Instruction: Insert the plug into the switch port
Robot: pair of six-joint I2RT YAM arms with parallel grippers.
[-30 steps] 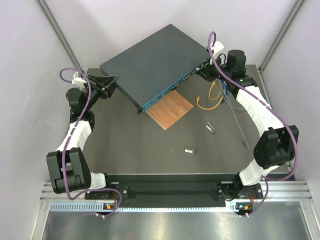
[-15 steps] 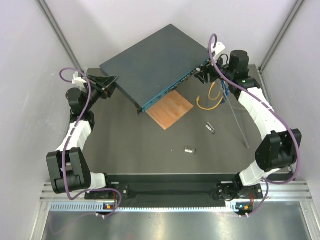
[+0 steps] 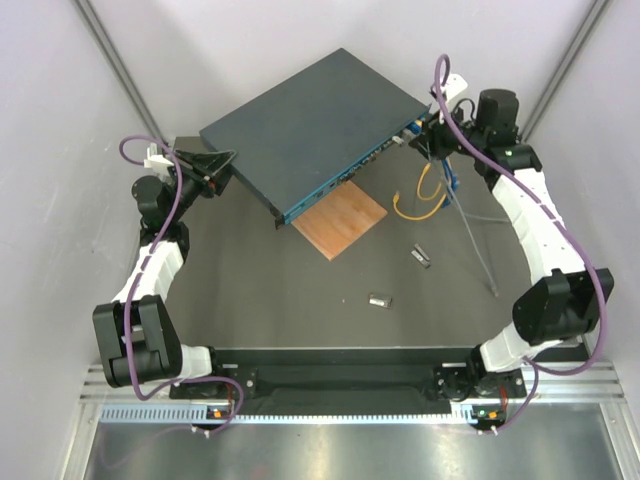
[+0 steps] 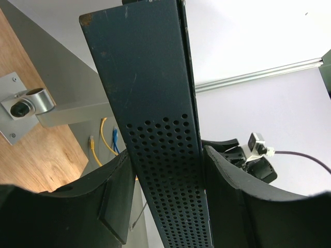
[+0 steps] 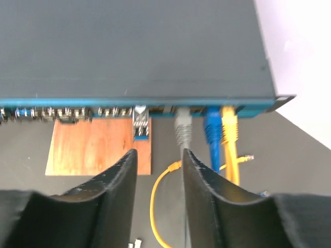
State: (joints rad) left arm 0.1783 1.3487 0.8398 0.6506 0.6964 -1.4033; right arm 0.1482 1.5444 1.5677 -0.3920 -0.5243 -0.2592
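Note:
The switch [image 3: 305,125], a flat dark blue-grey box with a teal front face [image 5: 129,101], is tilted up at the back of the table. My left gripper [image 3: 213,165] is shut on its left side; the left wrist view shows the jaws [image 4: 165,155] clamped on the perforated side panel [image 4: 170,170]. A grey plug [image 5: 183,126], a blue plug [image 5: 212,126] and a yellow plug [image 5: 229,126] sit in ports at the right end of the face. My right gripper [image 5: 159,154] is open and empty, a short way in front of the ports, also seen from above [image 3: 432,138].
A thin brown wooden square [image 3: 340,218] lies under the switch's front corner. A yellow cable loop [image 3: 420,200], a blue cable and a thin grey cable [image 3: 475,235] trail on the table at the right. Two small metal pieces [image 3: 421,256] [image 3: 379,299] lie nearer the front.
My right gripper has drawn back up and to the right, away from the switch's front face. The left gripper and the switch have not moved.

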